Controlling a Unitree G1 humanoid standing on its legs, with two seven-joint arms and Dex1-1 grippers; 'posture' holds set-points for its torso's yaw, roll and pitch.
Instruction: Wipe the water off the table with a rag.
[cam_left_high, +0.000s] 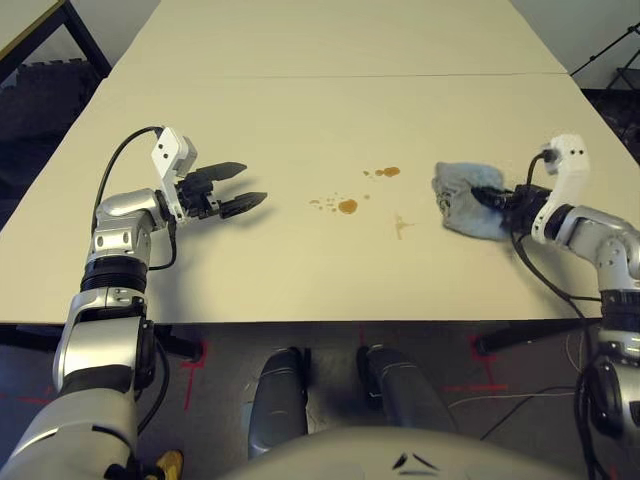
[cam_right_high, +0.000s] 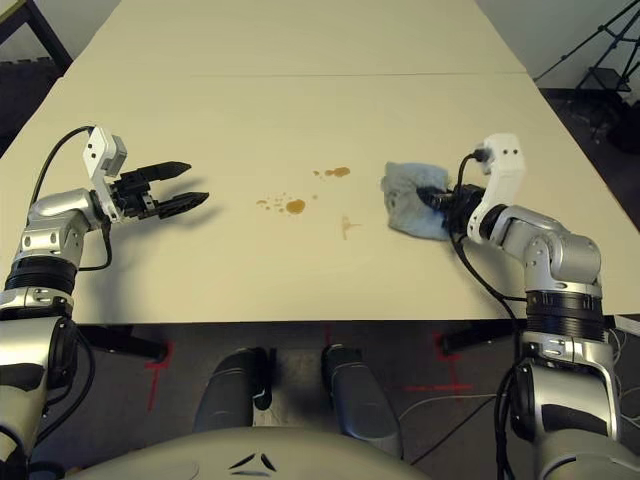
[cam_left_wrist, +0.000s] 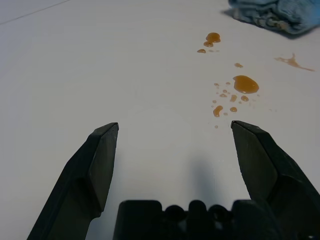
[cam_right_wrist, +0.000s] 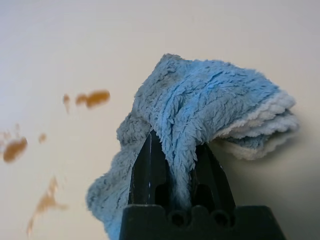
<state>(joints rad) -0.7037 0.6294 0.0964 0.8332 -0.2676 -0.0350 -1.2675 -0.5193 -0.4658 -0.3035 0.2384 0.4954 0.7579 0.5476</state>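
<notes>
The rag (cam_right_high: 412, 207), a bunched blue-grey fleecy cloth, is pinched between the right gripper's (cam_right_high: 432, 198) closed fingers on the cream table (cam_left_high: 300, 120). The water (cam_left_high: 347, 206), amber drops and smears, lies just left of the rag, between both grippers.

The water (cam_left_high: 347, 206) lies on the table (cam_left_high: 300, 110), near mid-width. The rag (cam_left_high: 465, 199) rests on the table right of the water, nearby. The left gripper (cam_left_high: 244, 186) stands left of the water, apart from it.

Robotics lab or test room: long cream surface (cam_left_high: 300, 260) on black legs, red tape crosses (cam_left_high: 192, 362) on grey floor, black tripod (cam_right_high: 600, 55) (far corner), loose cables (cam_left_high: 520, 400).
</notes>
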